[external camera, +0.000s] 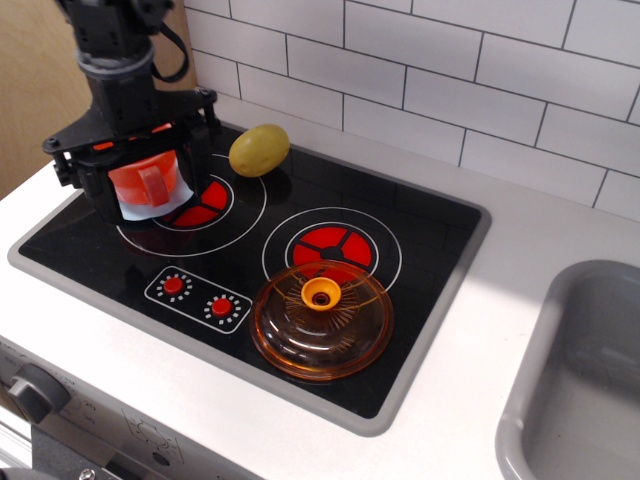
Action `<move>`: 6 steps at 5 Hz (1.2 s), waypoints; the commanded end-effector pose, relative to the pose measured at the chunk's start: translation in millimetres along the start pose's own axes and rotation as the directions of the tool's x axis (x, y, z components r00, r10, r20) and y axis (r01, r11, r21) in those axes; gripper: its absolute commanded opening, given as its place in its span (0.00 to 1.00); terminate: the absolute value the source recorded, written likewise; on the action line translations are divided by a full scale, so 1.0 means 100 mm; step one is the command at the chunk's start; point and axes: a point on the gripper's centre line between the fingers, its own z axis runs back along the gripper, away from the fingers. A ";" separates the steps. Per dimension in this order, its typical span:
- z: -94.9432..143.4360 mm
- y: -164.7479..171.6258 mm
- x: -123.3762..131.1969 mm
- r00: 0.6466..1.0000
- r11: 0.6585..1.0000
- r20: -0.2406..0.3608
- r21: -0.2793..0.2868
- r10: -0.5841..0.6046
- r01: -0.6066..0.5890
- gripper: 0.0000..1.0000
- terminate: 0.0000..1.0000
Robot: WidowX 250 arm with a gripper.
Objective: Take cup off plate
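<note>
The small orange-red plastic cup (147, 180) with a loop handle sits on the pale light-blue scalloped plastic plate (162, 207), which lies on the left burner of the black toy stovetop (300, 290). The black robot gripper (142, 185) is lowered over the cup, its fingers (190, 165) spread and standing on either side of the cup; whether they touch it cannot be told. Right of the cup, near it, lies a yellow potato-shaped toy (259, 150). Further right and toward the front edge of the stovetop rests a transparent orange domed lid (321, 319). The white countertop (470, 400) carries the stovetop.
</note>
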 end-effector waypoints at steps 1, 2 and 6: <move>0.00 -0.10 -0.01 0.999 0.999 0.038 0.009 -0.037 0.037 1.00 0.00; 0.01 -0.13 -0.01 0.997 0.998 0.054 -0.024 -0.059 0.060 0.00 0.00; 0.26 -0.36 -0.14 0.989 0.988 0.048 -0.042 -0.143 0.145 0.00 0.00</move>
